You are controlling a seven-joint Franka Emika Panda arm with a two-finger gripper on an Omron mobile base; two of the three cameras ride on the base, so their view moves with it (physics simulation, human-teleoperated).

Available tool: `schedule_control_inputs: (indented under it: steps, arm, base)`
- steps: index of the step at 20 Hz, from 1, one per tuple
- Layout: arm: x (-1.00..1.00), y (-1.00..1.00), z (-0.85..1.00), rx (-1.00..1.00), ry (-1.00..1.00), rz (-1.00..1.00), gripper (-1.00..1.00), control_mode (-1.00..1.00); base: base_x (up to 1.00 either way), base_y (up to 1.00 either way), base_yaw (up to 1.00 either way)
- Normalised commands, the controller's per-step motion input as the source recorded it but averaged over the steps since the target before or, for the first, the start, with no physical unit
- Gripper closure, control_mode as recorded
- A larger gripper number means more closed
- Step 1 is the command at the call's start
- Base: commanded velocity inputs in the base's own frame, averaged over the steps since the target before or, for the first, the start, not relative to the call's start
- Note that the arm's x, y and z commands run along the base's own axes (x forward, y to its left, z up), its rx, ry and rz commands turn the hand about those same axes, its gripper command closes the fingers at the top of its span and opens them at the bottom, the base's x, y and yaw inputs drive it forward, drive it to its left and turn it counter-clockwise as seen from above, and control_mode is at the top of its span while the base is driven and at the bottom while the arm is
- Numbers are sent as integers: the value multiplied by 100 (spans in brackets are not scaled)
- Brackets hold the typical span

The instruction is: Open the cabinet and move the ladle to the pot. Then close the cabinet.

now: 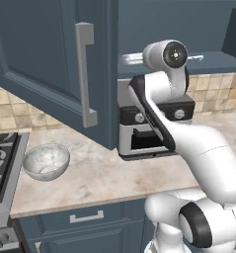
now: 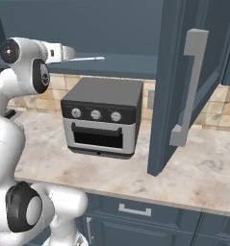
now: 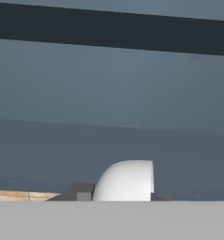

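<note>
No readable text or labels.

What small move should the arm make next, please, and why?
Probably lift slightly and draw the ladle back out of the cabinet. The gripper looks shut on it over the shelf, and the door stands open, so the way out seems free.

Toaster oven (image 2: 101,115) at the counter's (image 2: 203,178) back edge, bowl (image 1: 46,160) near its stove-side edge, ladle (image 2: 85,58) in the open cabinet (image 2: 135,60) above.

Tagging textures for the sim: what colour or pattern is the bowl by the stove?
The bowl is mottled grey-white, like speckled stone; clearest in the left base view.
</note>
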Motion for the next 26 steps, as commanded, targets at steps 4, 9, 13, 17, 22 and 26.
schedule_control_inputs:
  steps: [4, 9, 13, 17, 22, 26]
  arm:
    - [-100, -8, 32, 0, 18, -10, 100, -100]
    - [-73, -2, -2, 0, 34, -8, 100, -100]
    - [-45, -3, -26, 1, 33, -5, 100, -100]
    - [-25, -8, -27, 1, 23, -2, 100, -100]
    - [-1, -14, -27, 4, 14, 0, 100, -100]
    - [0, -14, -11, 6, 10, 0, 100, -100]
  base:
    - [0, 0, 0]
    - [0, 0, 0]
    - [0, 0, 0]
    - [0, 0, 0]
    - [0, 0, 0]
    - [0, 0, 0]
